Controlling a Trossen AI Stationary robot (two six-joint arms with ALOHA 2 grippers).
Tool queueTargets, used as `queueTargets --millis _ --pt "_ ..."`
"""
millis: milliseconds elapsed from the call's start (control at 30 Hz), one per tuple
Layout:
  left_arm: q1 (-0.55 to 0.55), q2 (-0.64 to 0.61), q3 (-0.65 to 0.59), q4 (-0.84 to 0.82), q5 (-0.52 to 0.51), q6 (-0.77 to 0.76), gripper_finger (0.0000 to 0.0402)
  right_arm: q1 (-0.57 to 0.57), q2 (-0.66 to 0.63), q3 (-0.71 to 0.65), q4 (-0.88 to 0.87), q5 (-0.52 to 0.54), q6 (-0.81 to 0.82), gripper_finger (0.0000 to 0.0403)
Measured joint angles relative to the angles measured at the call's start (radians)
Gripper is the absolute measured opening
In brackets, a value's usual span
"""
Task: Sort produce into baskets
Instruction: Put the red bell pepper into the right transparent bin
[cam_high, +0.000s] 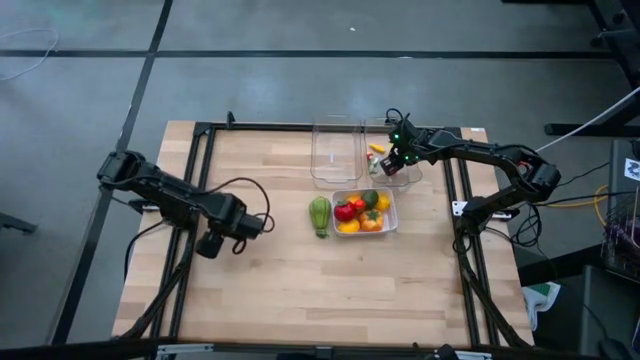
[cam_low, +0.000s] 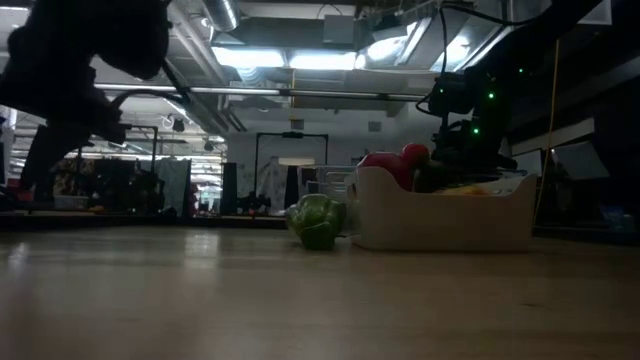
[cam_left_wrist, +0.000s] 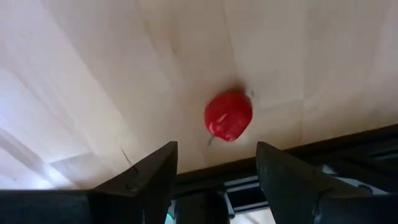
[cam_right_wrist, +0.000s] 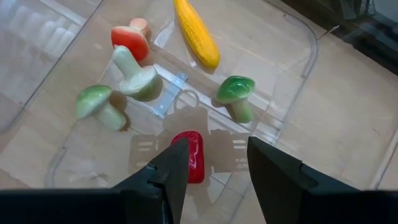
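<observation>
We see the right gripper (cam_right_wrist: 211, 165) hanging over a clear tub (cam_high: 392, 160) at the far side of the table (cam_high: 270, 270). Its jaws stand apart and grip nothing. Right under the gap between them lies a little red piece (cam_right_wrist: 191, 155) on the tub floor. Farther ahead of the jaws we see two green mushrooms (cam_right_wrist: 236, 96), one pale one (cam_right_wrist: 137, 78), one red one (cam_right_wrist: 130, 37) and a yellow corn (cam_right_wrist: 196, 31), all in that same tub. The second clear tub (cam_high: 335, 150) sits just beside it. The white tub (cam_high: 365, 213) sits nearer to us, full of red, yellow and orange pieces, and the long green one (cam_high: 320, 215) lies on the table, touching or almost touching its side. The left gripper (cam_left_wrist: 214, 171) is well apart from the tubs, over the left part of the table. Its jaws are apart too and hold nothing. A red pepper (cam_left_wrist: 228, 116) lies on the wood just ahead of the gap between them.
</observation>
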Motion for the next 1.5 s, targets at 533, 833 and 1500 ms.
queueTargets --millis 533,833,1500 --pt "-0.139 0.076 0.0 0.041 0.005 -0.062 0.0214 0.0 0.0 0.0 0.0 0.0 0.0 0.0163" --pt "-0.147 0.207 -0.002 0.043 -0.028 -0.082 0.0214 0.0 0.0 0.0 0.0 -0.001 0.0 0.0163" --pt "-0.147 0.383 -0.002 0.103 -0.039 -0.083 0.0196 0.0 0.0 0.0 0.0 -0.001 0.0 0.0163"
